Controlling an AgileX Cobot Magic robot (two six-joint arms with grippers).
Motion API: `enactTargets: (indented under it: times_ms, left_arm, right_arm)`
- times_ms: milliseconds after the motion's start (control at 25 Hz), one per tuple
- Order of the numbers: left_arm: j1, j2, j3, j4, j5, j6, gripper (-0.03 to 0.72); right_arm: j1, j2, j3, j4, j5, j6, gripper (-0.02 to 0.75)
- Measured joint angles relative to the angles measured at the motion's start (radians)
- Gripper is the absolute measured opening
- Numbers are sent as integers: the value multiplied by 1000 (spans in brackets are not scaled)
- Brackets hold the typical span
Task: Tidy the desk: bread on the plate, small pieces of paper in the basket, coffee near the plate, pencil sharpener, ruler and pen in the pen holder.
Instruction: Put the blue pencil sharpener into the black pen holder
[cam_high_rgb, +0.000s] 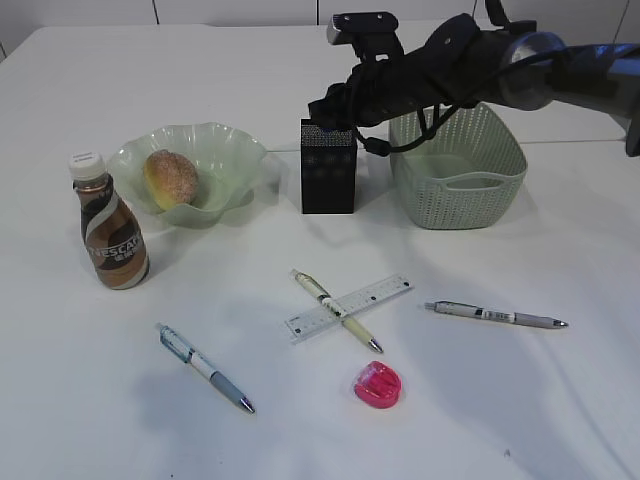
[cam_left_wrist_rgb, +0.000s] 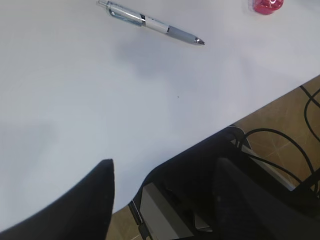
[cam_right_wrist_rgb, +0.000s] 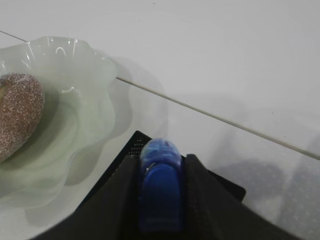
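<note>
A blue object (cam_right_wrist_rgb: 160, 187) was pinched between the jaws of the right end effector (cam_right_wrist_rgb: 160, 200), directly above the open top of the pen holder (cam_high_rgb: 328, 168). The left end effector (cam_left_wrist_rgb: 162, 200) was held spread and empty over the near edge of the tabletop (cam_left_wrist_rgb: 100, 100). The bread (cam_high_rgb: 171, 178) was seen lying on the plate (cam_high_rgb: 225, 150), with the coffee (cam_high_rgb: 110, 228) stood beside it.

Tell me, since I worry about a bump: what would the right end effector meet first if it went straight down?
Probably the pen holder mouth: the right end effector, gripping a blue object, hangs directly above it. Depth is unclear.
</note>
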Motion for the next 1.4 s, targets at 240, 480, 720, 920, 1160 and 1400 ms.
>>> enactTargets:
  times_ms: [240, 480, 720, 920, 1160, 1400]
  left_arm:
    - [0, 0, 0, 0, 0, 0, 442]
    - [0, 0, 0, 0, 0, 0, 442]
    - [0, 0, 0, 0, 0, 0, 442]
    - [0, 0, 0, 1, 0, 0, 442]
    - [0, 0, 0, 4, 0, 0, 442]
    - [0, 0, 0, 4, 0, 0, 442]
  right_arm:
    - [-2, 0, 0, 0, 0, -4, 469]
    - [-2, 0, 0, 0, 13, -4, 492]
    - [-4, -12, -2, -53, 160, -4, 492]
    - [-4, -104, -20, -189, 383, -1, 492]
    - [-4, -183, -23, -237, 600, 59, 492]
    - [-4, -227, -23, -335, 765, 185, 492]
